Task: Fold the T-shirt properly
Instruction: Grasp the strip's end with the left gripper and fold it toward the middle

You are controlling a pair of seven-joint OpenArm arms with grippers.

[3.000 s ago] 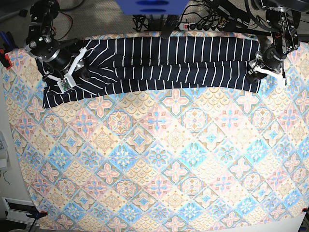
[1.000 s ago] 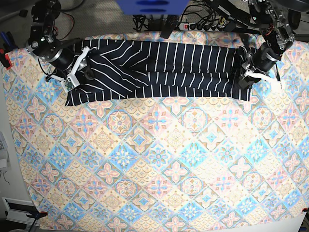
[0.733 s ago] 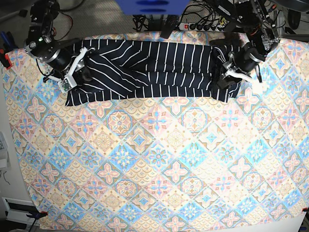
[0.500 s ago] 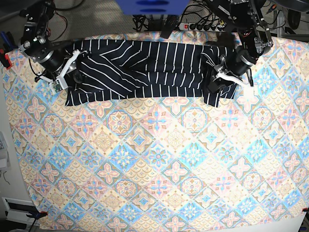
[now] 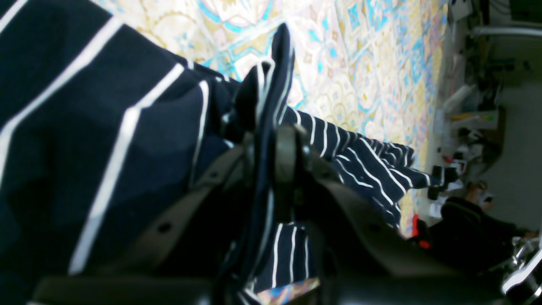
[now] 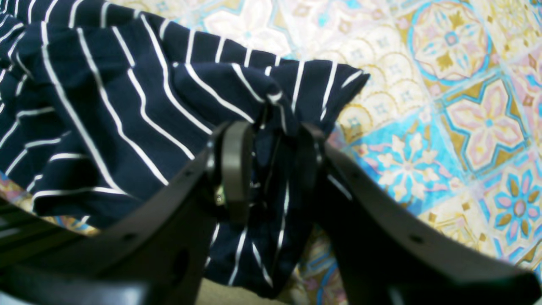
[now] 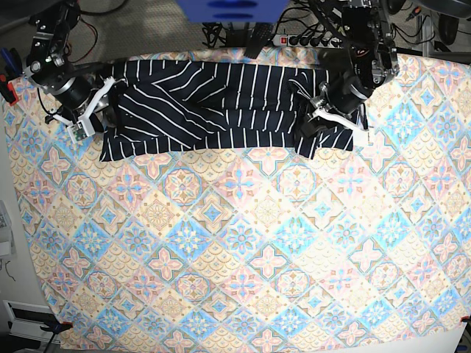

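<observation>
L gripper (image 5: 271,140): jaws clamped on a bunched fold of the T-shirt (image 7: 213,103); base view puts it at approx 1 o'clock, over the shirt's end there. R gripper (image 6: 271,140): jaws part open over the shirt's other end, approx 10 o'clock in base view. T-shirt: navy w/ white stripes, lying crosswise along 12 o'clock edge of the patterned cloth (image 7: 243,243), rumpled at both ends.

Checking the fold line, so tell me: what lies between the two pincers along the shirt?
In the base view, only the T-shirt itself spans from the right pincer to the left pincer, lying on the patterned cloth; nothing else sits there.
</observation>
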